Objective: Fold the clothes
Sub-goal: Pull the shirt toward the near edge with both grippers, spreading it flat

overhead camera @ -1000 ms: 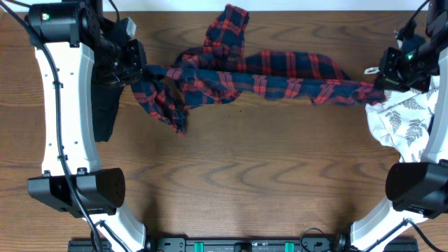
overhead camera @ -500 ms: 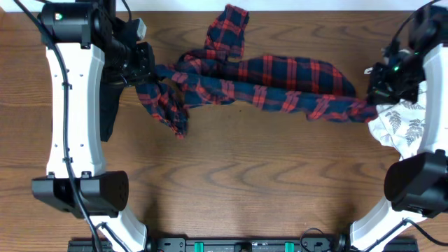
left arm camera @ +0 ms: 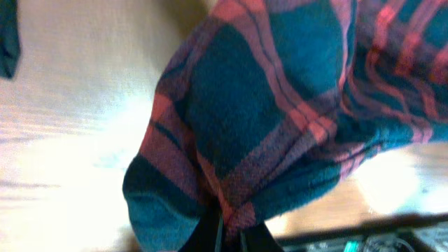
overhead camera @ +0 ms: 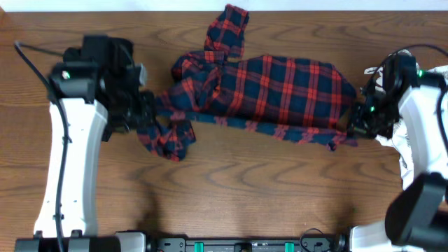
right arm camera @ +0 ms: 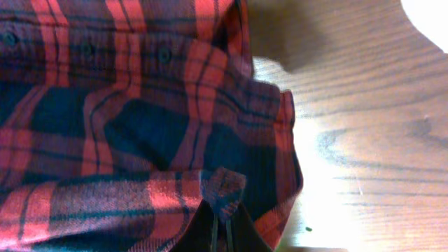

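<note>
- Across the far half of the brown wood-grain counter (overhead camera: 231, 203) lies the red-and-navy plaid button shirt (overhead camera: 280, 87), its broad body spread flat at the centre.
- One plaid sleeve (overhead camera: 229, 24) runs up to the counter's far edge. The shirt's left end is bunched into a crumpled clump (overhead camera: 171, 140) that droops toward the near side.
- The near edge of the shirt runs in a line from one gripper to the other, sagging slightly toward the right.
- The left gripper (overhead camera: 148, 113) has its jaws closed on the bunched left end. In the left wrist view the dark fingertips (left arm camera: 210, 234) pinch a fold of plaid cloth, with pale counter behind it.
- The right gripper (overhead camera: 353, 127) has its jaws closed on the shirt's right corner. In the right wrist view a small tuft of plaid sits clamped between the fingers (right arm camera: 210, 231), and a row of dark buttons (right arm camera: 87, 50) runs along the strip above.
- Just beside the right gripper, a white garment (overhead camera: 392, 138) shows at the counter's right edge, mostly hidden under the white right arm (overhead camera: 423, 119).
- At the left, the white left arm (overhead camera: 70, 161) stretches along the counter's side.
</note>
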Motion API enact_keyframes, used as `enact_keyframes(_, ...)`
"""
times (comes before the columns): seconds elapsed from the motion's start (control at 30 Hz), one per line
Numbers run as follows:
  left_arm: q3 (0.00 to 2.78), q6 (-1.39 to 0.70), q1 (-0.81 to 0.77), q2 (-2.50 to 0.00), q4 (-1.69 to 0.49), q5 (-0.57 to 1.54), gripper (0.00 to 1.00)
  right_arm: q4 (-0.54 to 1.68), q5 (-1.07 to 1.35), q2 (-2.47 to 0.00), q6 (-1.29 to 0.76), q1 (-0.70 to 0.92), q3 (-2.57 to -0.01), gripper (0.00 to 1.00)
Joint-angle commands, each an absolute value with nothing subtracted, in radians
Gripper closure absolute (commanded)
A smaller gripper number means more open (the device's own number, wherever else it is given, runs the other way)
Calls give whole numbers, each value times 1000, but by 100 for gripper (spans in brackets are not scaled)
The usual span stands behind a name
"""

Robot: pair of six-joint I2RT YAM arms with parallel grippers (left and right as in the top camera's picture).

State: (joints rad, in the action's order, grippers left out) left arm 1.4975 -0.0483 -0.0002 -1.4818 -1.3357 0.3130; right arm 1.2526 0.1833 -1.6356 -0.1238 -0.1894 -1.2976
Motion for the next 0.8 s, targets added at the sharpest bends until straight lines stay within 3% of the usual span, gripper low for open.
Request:
enact_keyframes(0.0, 1329, -68, 7, -1411, -1267, 297, 94, 1197, 163, -1547, -189, -183, -1187, 98)
enact_keyframes(0.3, 977, -110, -29, -1374, -1141, 307, 94, 1078, 141, -1414, -376, -183, -915, 99)
enact_keyframes(0.77, 926, -208, -104, -1316, -1219, 306, 94, 1090, -40, -1302, -591, -185, -820, 99)
